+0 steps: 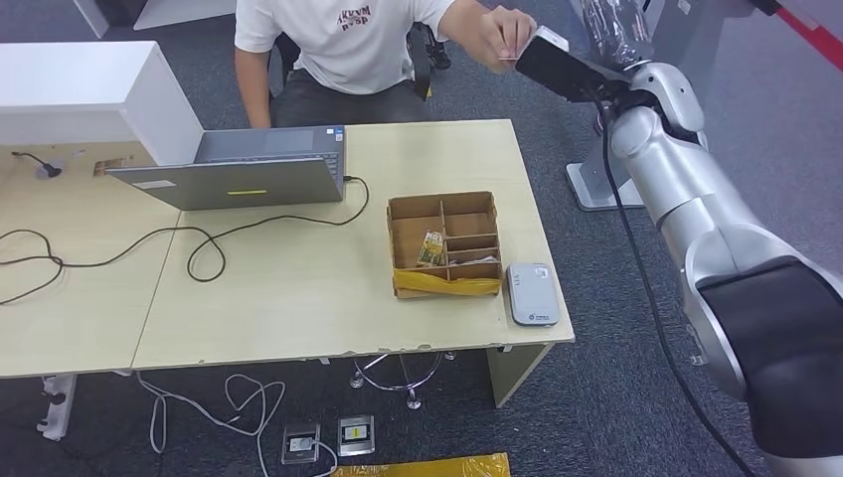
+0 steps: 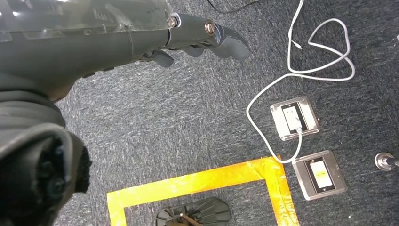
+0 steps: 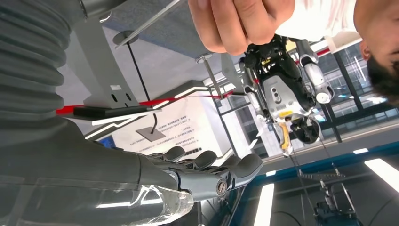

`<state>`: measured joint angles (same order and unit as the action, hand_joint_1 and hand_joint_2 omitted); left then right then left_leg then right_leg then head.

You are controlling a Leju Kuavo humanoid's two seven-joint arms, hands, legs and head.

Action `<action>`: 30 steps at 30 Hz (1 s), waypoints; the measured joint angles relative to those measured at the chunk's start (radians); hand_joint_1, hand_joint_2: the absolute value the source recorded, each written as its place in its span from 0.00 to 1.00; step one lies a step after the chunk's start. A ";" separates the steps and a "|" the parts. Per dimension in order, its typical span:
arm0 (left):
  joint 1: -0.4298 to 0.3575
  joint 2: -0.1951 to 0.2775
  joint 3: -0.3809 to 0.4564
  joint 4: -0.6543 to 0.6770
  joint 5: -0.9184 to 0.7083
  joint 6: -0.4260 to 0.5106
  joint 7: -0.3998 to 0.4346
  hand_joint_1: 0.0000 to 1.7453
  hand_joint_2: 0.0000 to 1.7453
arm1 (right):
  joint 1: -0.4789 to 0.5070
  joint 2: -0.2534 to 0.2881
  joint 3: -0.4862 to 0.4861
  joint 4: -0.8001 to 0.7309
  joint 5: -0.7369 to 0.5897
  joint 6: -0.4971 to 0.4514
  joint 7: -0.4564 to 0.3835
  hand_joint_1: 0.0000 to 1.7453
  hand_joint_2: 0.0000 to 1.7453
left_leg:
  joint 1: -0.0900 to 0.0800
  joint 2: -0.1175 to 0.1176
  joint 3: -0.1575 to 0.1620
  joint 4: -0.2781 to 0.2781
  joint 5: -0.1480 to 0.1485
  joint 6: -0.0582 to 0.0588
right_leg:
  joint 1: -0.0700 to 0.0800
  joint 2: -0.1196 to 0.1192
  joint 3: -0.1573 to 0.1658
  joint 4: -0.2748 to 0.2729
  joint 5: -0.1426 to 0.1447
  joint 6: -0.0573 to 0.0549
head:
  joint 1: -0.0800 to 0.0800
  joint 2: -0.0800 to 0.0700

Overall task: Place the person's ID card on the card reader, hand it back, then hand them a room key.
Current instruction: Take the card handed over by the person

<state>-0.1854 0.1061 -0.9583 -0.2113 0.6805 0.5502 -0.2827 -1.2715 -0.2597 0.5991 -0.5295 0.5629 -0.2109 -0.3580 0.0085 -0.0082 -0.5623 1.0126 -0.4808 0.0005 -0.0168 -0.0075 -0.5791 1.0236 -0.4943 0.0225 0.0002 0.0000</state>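
My right arm reaches up past the table's far right corner. Its dark right hand [image 1: 555,62] lies to the right of the person's hand [image 1: 500,36]. From the wrist, the right hand [image 3: 207,172] has straight fingers with nothing in them, and the person's hand [image 3: 240,23] hovers close with its fingers pinched together; I cannot make out a card in them. The grey card reader [image 1: 532,293] lies at the table's near right corner. Beside it stands a cardboard divider box [image 1: 444,243] with a room key card [image 1: 431,248] in one compartment. My left hand [image 2: 197,40] hangs over the carpet, holding nothing.
An open laptop [image 1: 239,169] sits mid-table with black cables [image 1: 149,243] trailing left. A white partition [image 1: 80,89] stands at the far left. The seated person [image 1: 348,50] is behind the table. Floor sockets [image 2: 294,117], white cable and yellow tape [image 2: 197,181] lie on the carpet.
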 joint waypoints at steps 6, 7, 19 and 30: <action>0.000 0.002 0.000 0.000 0.001 -0.006 0.000 0.00 0.00 | 0.001 0.004 0.013 0.000 0.006 0.023 0.002 1.00 1.00 | 0.000 0.000 0.000 0.000 0.000 0.000 | 0.000 0.000 0.000 0.000 0.000 0.000 | 0.000 0.000; 0.000 0.002 0.000 0.000 0.002 -0.006 0.000 0.00 0.00 | 0.001 0.005 0.015 0.000 0.007 0.027 0.003 1.00 1.00 | 0.000 0.000 0.000 0.000 0.000 0.000 | 0.000 0.000 0.000 0.000 0.000 0.000 | 0.000 0.000; 0.007 0.003 0.000 0.000 0.004 -0.011 0.000 0.00 0.00 | 0.002 0.009 0.033 0.000 0.007 0.050 0.019 1.00 1.00 | 0.000 0.000 0.000 0.000 0.000 0.000 | 0.000 0.000 0.000 0.000 0.000 0.000 | 0.000 0.000; 0.009 0.003 -0.001 0.000 0.008 -0.009 0.000 0.00 0.00 | 0.011 0.009 0.045 0.000 -0.002 0.054 0.030 1.00 1.00 | 0.000 0.000 0.000 0.000 0.000 0.000 | 0.000 0.001 -0.001 0.000 0.000 0.000 | 0.000 0.000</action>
<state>-0.1769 0.1090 -0.9589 -0.2113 0.6888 0.5411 -0.2827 -1.2605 -0.2503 0.6441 -0.5291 0.5609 -0.1565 -0.3279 0.0085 -0.0079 -0.5622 1.0126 -0.4808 0.0005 -0.0168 -0.0067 -0.5799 1.0233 -0.4943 0.0225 0.0004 0.0000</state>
